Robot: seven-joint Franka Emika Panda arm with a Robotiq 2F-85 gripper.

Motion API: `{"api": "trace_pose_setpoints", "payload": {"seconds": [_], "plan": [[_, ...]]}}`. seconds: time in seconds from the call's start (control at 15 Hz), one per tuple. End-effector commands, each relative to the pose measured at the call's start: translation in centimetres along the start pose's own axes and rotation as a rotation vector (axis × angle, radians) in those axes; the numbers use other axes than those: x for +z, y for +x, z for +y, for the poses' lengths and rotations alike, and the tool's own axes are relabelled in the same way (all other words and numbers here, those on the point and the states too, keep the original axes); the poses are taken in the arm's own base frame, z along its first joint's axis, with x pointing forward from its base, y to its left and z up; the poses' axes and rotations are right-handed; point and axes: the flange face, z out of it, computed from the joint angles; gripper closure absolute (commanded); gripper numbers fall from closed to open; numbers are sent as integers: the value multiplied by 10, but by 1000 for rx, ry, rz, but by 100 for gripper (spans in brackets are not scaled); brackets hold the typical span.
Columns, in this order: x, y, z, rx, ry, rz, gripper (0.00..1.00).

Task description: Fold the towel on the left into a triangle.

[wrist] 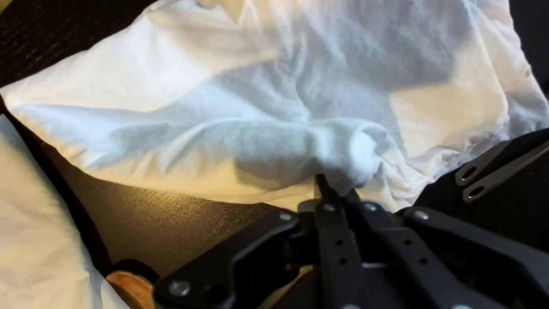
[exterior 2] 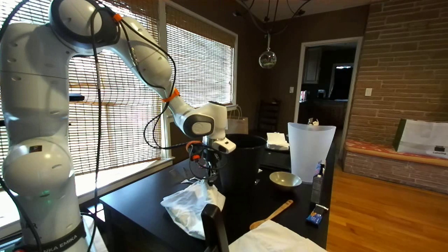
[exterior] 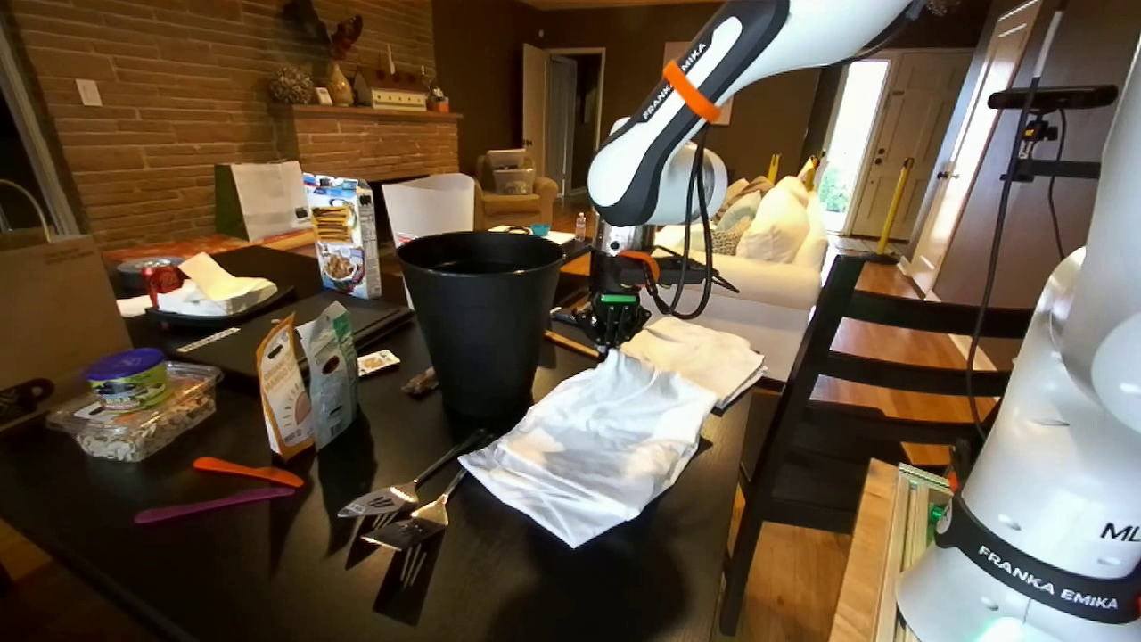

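Across the dark worktop (exterior: 294, 571) lay the wrinkled white towel (exterior: 606, 437), pinched near one edge by the tool (wrist: 336, 186). Beside it stood a black bin (exterior: 486, 330); nearby lay a folded cloth (exterior: 691, 348) and wooden spoon (exterior 2: 278, 212).

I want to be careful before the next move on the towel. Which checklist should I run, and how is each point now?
1. Gripper closed on the towel: ok, it seems to pinch a bunched part.
2. Towel smooth: not ok, wrinkled.
3. Folded white cloth apart from the towel: ok, table shows between them in the wrist view.
4. Space between gripper and black bin: cannot tell, they overlap in an exterior view.
5. Front metal utensil free of the towel: cannot tell, it reaches the towel's edge in an exterior view.
6. Wooden spoon clear of the towel: ok.
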Motion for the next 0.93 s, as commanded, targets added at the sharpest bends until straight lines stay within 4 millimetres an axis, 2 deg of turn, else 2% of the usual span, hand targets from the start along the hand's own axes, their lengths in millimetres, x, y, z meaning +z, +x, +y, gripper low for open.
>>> {"api": "trace_pose_setpoints", "payload": {"seconds": [0.0,0.27,0.67,0.87], "plan": [[1,1,0,1,-2,-3,96],[2,1,1,2,-3,-4,99],[2,-37,-19,-106,11,-11,99],[3,-58,-22,-173,17,-29,99]]}}
